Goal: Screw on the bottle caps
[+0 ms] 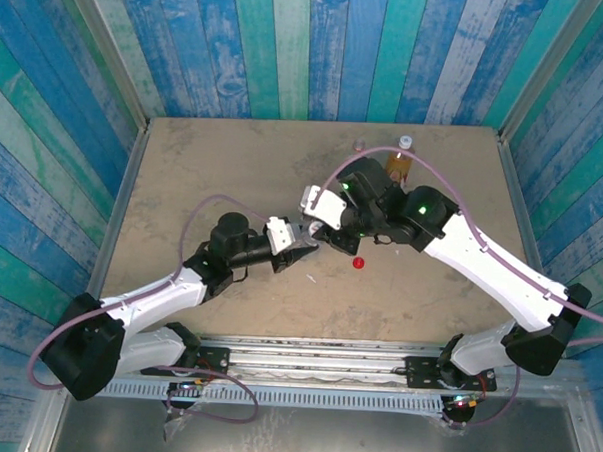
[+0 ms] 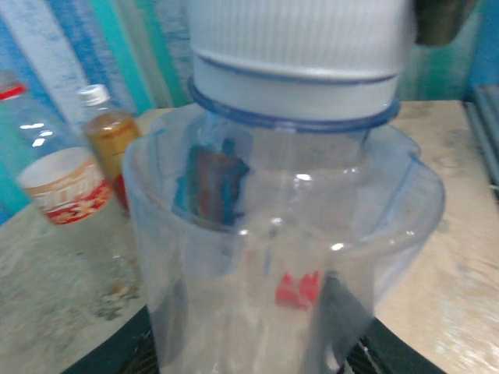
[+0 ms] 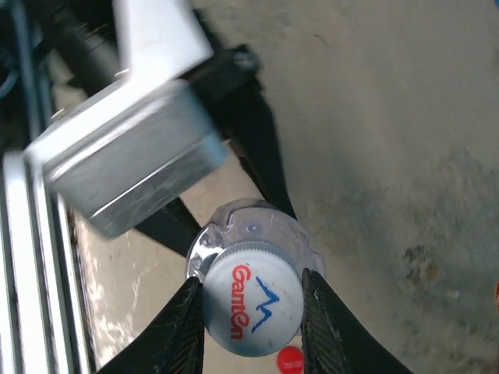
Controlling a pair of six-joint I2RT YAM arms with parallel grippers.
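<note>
Tabletop (image 1: pixel 203 182) from above: left gripper (image 1: pixel 301 248) and right gripper (image 1: pixel 327 233) meeting at centre, red cap (image 1: pixel 359 262) loose nearby. Left wrist: clear bluish bottle (image 2: pixel 281 257) clenched in left gripper, white cap (image 2: pixel 300 47), ribbed, on its neck; behind, amber-filled bottle (image 2: pixel 109 144) capped white. Right wrist: right gripper pinching white cap, lettered red and blue.

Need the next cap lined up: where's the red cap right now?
In the top view the red cap lies loose on the table, mid-right, just toward the arm bases from the right gripper on the white cap.
</note>
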